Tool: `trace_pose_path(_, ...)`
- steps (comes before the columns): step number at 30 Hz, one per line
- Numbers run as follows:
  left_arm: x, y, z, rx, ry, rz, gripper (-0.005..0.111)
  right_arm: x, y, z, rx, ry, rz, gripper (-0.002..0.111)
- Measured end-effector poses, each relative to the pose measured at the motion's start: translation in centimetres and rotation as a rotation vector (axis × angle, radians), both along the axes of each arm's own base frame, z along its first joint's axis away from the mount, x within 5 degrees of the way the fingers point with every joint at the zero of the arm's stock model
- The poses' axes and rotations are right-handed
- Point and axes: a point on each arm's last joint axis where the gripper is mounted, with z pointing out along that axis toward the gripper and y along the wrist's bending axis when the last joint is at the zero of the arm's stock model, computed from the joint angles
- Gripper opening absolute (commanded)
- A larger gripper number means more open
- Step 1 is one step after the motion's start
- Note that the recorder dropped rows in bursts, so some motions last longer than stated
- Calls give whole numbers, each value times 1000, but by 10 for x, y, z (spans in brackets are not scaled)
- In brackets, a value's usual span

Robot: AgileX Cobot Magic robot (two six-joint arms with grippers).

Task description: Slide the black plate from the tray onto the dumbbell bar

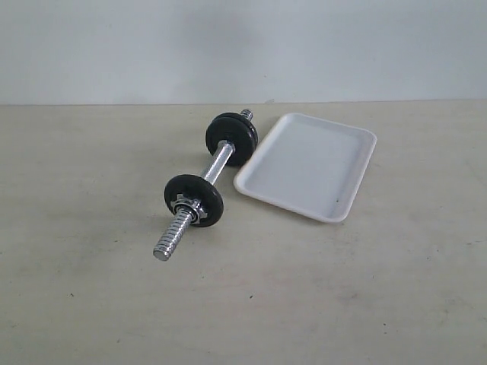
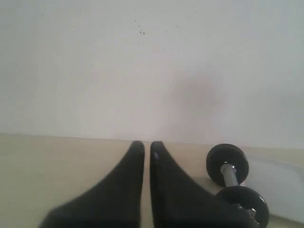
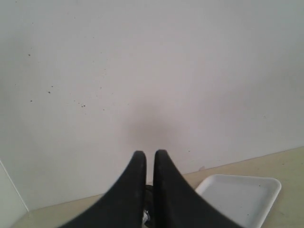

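Note:
The dumbbell bar [image 1: 217,163] lies on the table, its bare threaded end pointing toward the front. A black disc with a silver star nut [image 1: 181,190] sits near that end. The black plate [image 1: 240,135] is on the bar's far end, next to the white tray [image 1: 308,163], which holds nothing. Neither gripper shows in the exterior view. In the left wrist view my left gripper [image 2: 147,145] is shut and empty above the table, with the black plate [image 2: 227,161] and bar [image 2: 229,175] off to one side. My right gripper [image 3: 150,154] is shut and empty, the tray [image 3: 242,194] beyond it.
The tabletop [image 1: 99,266] is pale beige and a plain white wall [image 1: 228,46] stands behind it. Bare table surface lies to the left of the dumbbell and in front of it and the tray.

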Motion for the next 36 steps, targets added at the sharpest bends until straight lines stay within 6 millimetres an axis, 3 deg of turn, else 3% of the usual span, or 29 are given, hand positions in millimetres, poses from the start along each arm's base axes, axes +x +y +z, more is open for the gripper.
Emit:
trace_pose_path(3, 0, 4, 0, -9, 3, 46, 4, 0, 0, -1, 0, 0, 0, 3)
trace_pose_path(9, 0, 18, -1, -191, 12, 178, 4, 0, 0, -1, 0, 0, 0, 3)
trace_pose_path(12, -2, 18, 8, -236, -14, 174, 4, 0, 0, -1, 0, 0, 0, 3)
trace_pose_path(19, -7, 13, 36, -81, -98, 131, 4, 0, 0, -1, 0, 0, 0, 3)
trace_pose_path(26, -11, 9, 48, 73, -145, 116, 4, 0, 0, -1, 2, 1, 0, 3)
trace_pose_path(31, -10, 7, 44, 152, -126, 98, 4, 0, 0, -1, 2, 1, 0, 3)
trace_pose_path(36, -5, 10, 25, 91, -38, 116, 4, 0, 0, -1, 2, 1, 0, 3)
